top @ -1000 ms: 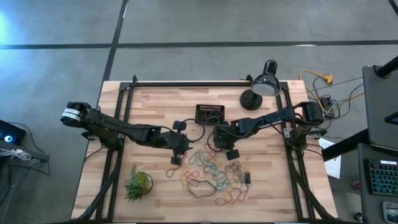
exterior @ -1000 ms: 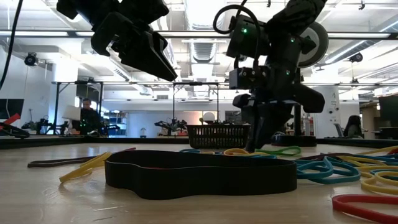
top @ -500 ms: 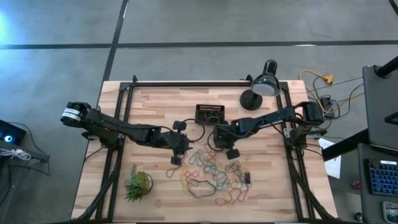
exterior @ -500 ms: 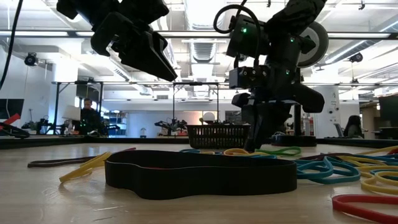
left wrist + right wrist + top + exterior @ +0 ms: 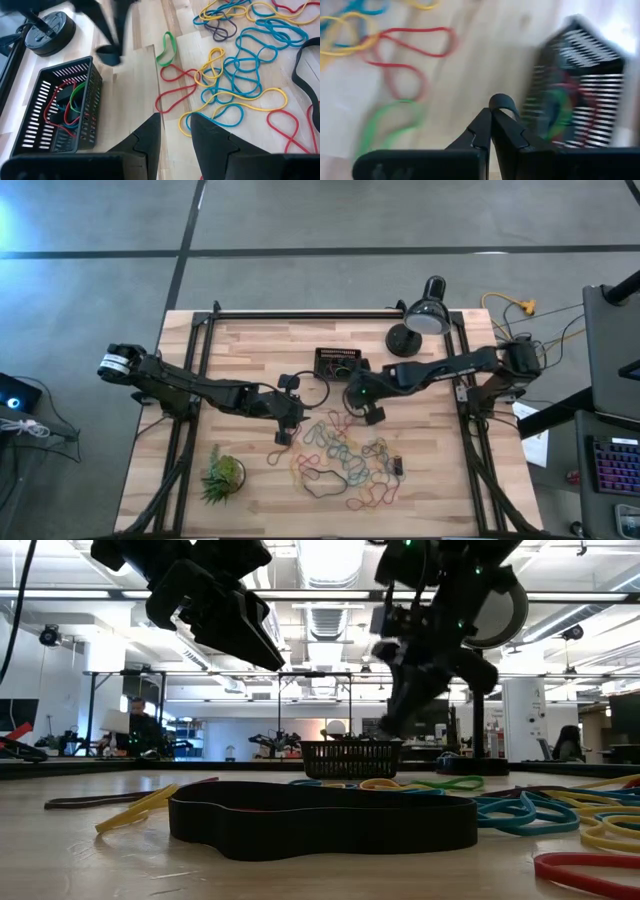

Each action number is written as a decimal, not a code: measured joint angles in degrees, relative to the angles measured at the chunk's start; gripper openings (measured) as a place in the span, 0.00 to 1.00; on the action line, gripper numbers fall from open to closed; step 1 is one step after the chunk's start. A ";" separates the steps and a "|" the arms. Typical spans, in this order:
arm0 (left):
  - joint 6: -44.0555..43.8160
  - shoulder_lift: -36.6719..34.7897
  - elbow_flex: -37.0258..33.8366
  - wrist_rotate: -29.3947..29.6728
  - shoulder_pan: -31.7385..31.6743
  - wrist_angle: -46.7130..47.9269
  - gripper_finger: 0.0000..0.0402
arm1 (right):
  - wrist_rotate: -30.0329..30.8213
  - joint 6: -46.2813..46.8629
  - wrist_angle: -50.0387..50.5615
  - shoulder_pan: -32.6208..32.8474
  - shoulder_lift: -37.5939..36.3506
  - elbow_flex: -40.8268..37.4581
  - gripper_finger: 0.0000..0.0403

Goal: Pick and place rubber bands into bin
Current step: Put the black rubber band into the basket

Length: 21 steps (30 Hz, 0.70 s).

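**High view inspection: bin partly loaded, right gripper clamped on a dark band**

High view shows us the bin (image 5: 338,363) at mid-table, toward the far edge, with a few bands inside; colours are hard to read from that height. We rely on the left wrist view for contents: red, green and blue loops lie on the floor of the bin (image 5: 55,107). The right wrist view confirms red and green inside the same tray (image 5: 580,95).

The rubber bands (image 5: 345,460) remain heaped on the wood nearer the front edge, well apart from the bin. The low view shows a broad black band (image 5: 320,820) in the foreground.

The right gripper (image 5: 362,402) hangs raised between heap and bin. We note its fingers pressed together on a small dark loop (image 5: 502,103), seen in its own wrist view. The left gripper (image 5: 284,420) hovers beside the heap, fingers (image 5: 150,137) parted and holding nothing.

A lamp (image 5: 420,322) and a plant (image 5: 222,475) also stand on the table.
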State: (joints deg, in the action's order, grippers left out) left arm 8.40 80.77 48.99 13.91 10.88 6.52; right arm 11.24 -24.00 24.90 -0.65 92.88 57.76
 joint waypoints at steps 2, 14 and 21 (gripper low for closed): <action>0.00 0.00 0.00 -0.01 0.01 -0.06 0.23 | 1.94 -2.08 -1.49 -1.08 -1.65 0.00 0.02; -0.04 0.00 -0.02 -0.02 0.02 -0.04 0.23 | -10.45 -2.58 -12.99 -15.78 -2.66 0.00 0.02; -0.04 0.00 -0.02 0.00 0.02 -0.04 0.23 | -15.98 4.43 -13.46 -21.34 2.40 0.00 0.02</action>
State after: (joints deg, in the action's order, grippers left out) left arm 8.36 80.77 48.97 13.91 10.90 6.48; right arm -4.73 -19.57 11.44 -21.99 95.28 57.76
